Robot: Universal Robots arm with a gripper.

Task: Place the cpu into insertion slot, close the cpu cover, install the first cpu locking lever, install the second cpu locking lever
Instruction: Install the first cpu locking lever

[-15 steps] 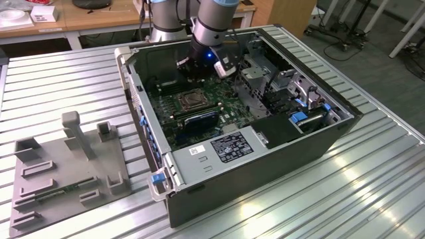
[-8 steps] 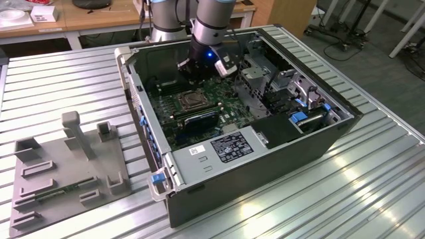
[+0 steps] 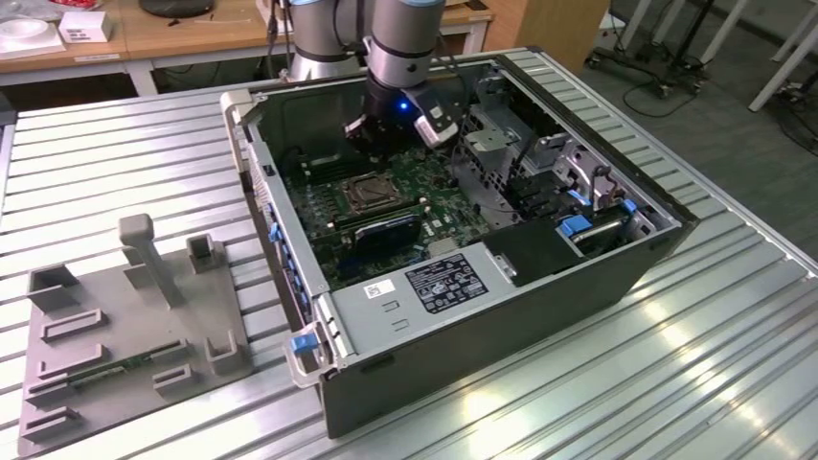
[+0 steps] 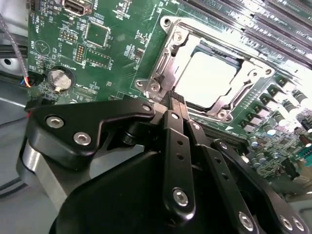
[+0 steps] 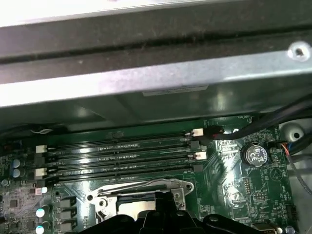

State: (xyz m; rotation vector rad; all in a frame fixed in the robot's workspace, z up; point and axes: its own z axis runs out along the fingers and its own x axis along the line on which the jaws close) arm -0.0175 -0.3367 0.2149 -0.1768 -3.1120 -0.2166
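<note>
Fingers [image 4: 176, 105] of the gripper were drawn narrow, pressed together with nothing between them, and their tips sat right at the edge of the cpu cover [image 4: 168, 63] in the second wrist view. Whether they actually touched the metal I could not tell. The closed, blade-like shape looked suited to nudging a thin part rather than grasping one.

The cpu [image 4: 207, 79] lay flat inside the insertion slot [image 4: 219, 51], its pale face showing through the cut-out of the cover, which was down over it and framed it on all sides. So the chip was seated and the cover closed; by my reading the work had reached the locking levers, whose positions I could not make out.

In the exterior view the arm reached down into the open computer case [image 3: 511, 316], which lay on its side on the ribbed desk [image 3: 115, 153] so the motherboard [image 3: 422, 192] faced upward and the socket could be reached from above. A grey fixture tray [image 3: 128, 335] stood close beside the case, toward the exterior view's left.
</note>
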